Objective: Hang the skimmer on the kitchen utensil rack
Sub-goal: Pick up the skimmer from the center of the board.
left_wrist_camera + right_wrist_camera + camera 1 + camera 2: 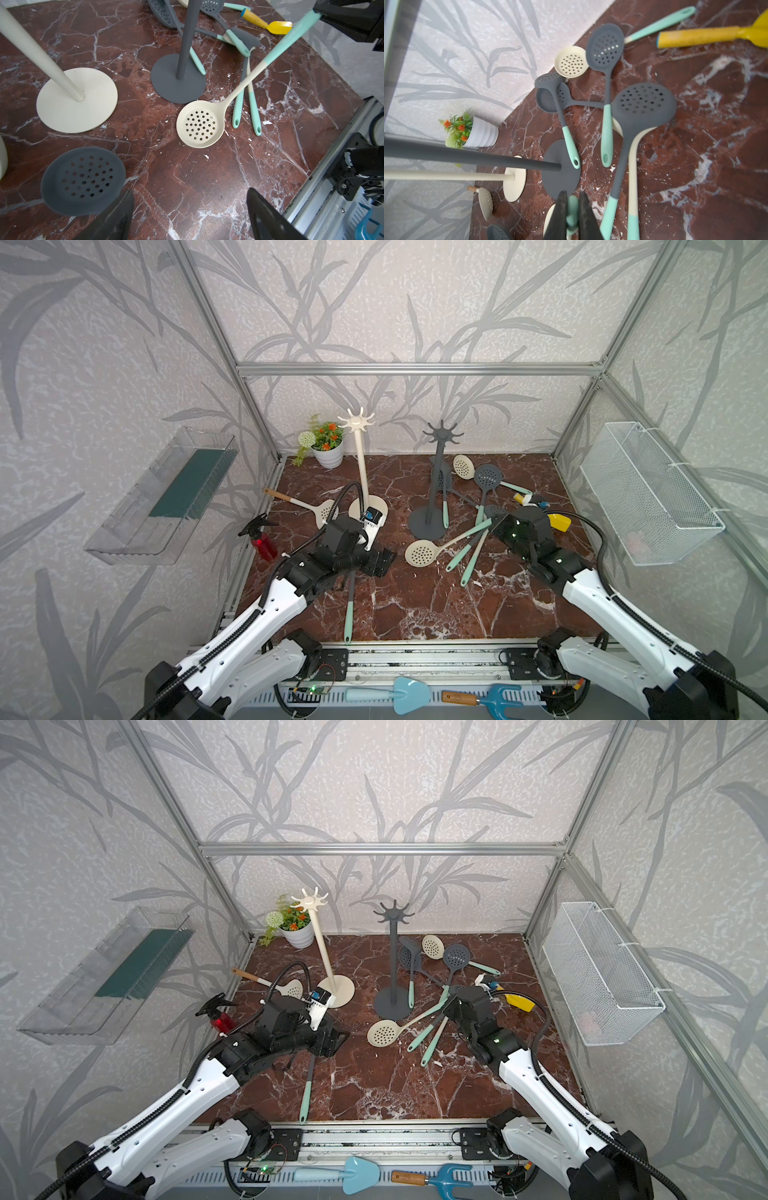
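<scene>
Now my right pincer (572, 207) is clenched on the teal handle end of the cream perforated skimmer (420, 552); its bowl rests on the table (415, 605) at eight o'clock, axis eight-to-two.

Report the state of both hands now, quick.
Left hand: open, holding nothing.
Right hand: closed on the teal handle of the cream skimmer.

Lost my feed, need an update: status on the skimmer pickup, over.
Right gripper shut on teal handle of cream skimmer; left gripper open. Skimmer head on the table, not hung. Two loose handles cross under its shaft; grey rack beside.
</scene>
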Robot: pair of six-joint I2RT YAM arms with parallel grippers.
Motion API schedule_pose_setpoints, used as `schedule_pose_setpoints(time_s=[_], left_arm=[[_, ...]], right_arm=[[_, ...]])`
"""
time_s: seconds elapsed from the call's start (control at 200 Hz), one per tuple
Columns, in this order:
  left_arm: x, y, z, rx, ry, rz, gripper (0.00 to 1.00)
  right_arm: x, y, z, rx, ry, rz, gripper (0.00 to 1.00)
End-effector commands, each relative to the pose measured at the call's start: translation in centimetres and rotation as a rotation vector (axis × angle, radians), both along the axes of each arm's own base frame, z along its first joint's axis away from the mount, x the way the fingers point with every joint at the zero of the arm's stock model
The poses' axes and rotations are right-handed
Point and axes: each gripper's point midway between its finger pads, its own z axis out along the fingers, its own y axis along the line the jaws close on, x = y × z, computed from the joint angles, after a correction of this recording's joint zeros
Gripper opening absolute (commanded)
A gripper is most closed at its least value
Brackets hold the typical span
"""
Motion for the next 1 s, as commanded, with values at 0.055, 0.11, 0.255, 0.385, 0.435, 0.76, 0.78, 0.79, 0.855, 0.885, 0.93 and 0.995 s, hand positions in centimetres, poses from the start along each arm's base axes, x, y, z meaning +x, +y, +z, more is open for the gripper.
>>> schedule_pose_setpoints(time_s=[0.055,0.11,0.255,0.385,0.435,0.76,0.78,0.79,0.855,0.885,0.93,0.995], left_arm=[[-0.3,-2.0,1.8,-0.069,-0.065,-0.092,0.83],[-0.2,-2.6,2.1,-0.084,-0.079,-0.099,0.82],[0.1,-4.8,2.9,-0.119,-0.130,-0.128,0.80],[0.4,-7.1,3.2,-0.140,-0.202,-0.147,0.78],[0.6,-7.9,3.0,-0.138,-0.228,-0.145,0.77],[1.8,-12.1,2.7,-0.148,-0.446,-0.085,0.71],[1.8,-12.3,2.6,-0.156,-0.453,-0.083,0.70],[1.8,-12.4,2.7,-0.163,-0.458,-0.082,0.70],[1.9,-13.2,2.9,-0.196,-0.482,-0.079,0.70],[1.9,-13.6,2.9,-0.204,-0.489,-0.085,0.70],[1.8,-14.3,3.0,-0.214,-0.500,-0.098,0.70],[1.8,-15.3,2.8,-0.216,-0.511,-0.121,0.69]], right_arm=[[0.0,2.2,5.8,-0.138,-0.192,0.184,0.00],[-0.3,3.0,6.8,-0.179,-0.227,0.234,0.00],[-1.1,4.8,8.4,-0.215,-0.279,0.314,0.00],[-1.8,5.8,9.1,-0.233,-0.282,0.351,0.00],[-2.1,6.1,9.5,-0.237,-0.287,0.361,0.00],[-4.0,5.3,11.3,-0.231,-0.258,0.343,0.00],[-4.2,5.2,11.5,-0.229,-0.258,0.340,0.00],[-4.2,5.1,11.6,-0.228,-0.258,0.339,0.00],[-4.5,5.2,11.9,-0.223,-0.264,0.346,0.00],[-4.7,5.3,12.0,-0.222,-0.265,0.349,0.00],[-4.8,5.4,12.1,-0.223,-0.264,0.358,0.00],[-5.1,5.6,12.1,-0.223,-0.261,0.367,0.00]])
